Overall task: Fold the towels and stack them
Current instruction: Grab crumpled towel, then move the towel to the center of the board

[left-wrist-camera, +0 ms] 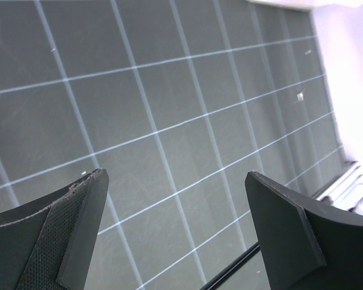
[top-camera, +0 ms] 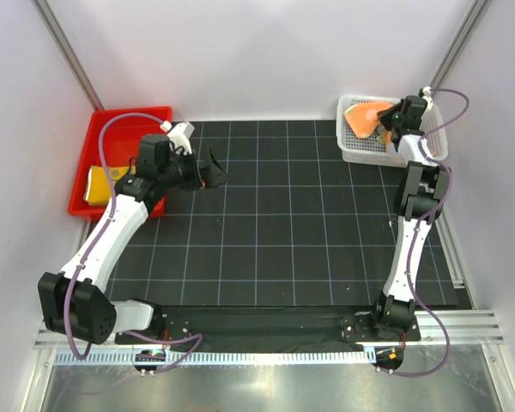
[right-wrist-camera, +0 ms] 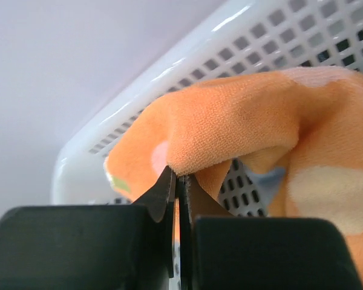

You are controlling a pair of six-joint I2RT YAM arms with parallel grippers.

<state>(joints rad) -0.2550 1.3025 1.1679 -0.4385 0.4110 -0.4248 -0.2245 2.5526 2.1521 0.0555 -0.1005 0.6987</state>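
At the far right of the top external view: white mesh basket (top-camera: 360,156), holding the orange polka-dot towel (top-camera: 363,116). The right gripper (top-camera: 386,127) is set over the basket at the towel's right-hand part. The cloth is seen bunched and drawn up toward the gripper, so no long axis can be read. At the far left: red tray (top-camera: 124,120), in which the yellow-orange towel (top-camera: 97,184) is laid as a compact flat pad, its right part hidden behind the left arm (top-camera: 112,232). It is judged to be folded and placed there as the base of the stack. Its long axis appears to run left to right, along the tray's near wall. The left gripper (top-camera: 213,174) is held over the black grid mat (top-camera: 292,223), just right of the tray, pointed toward the mat's middle. A green towel is not made out.

Left wrist view: the left gripper (left-wrist-camera: 175,223) is shown with jaws spread wide and nothing between them. Only the black grid mat (left-wrist-camera: 169,90) is seen beneath. It is judged to be parked off the tray, ready to receive a corner.

Right wrist view: the right gripper (right-wrist-camera: 176,181) is closed on a raised fold of the orange polka-dot towel (right-wrist-camera: 248,121), with cloth pinched at the very tips. The white mesh basket (right-wrist-camera: 278,42) is seen behind as a perforated wall. The pinch at the fold's crest is judged to be for lifting the towel out to the mat.
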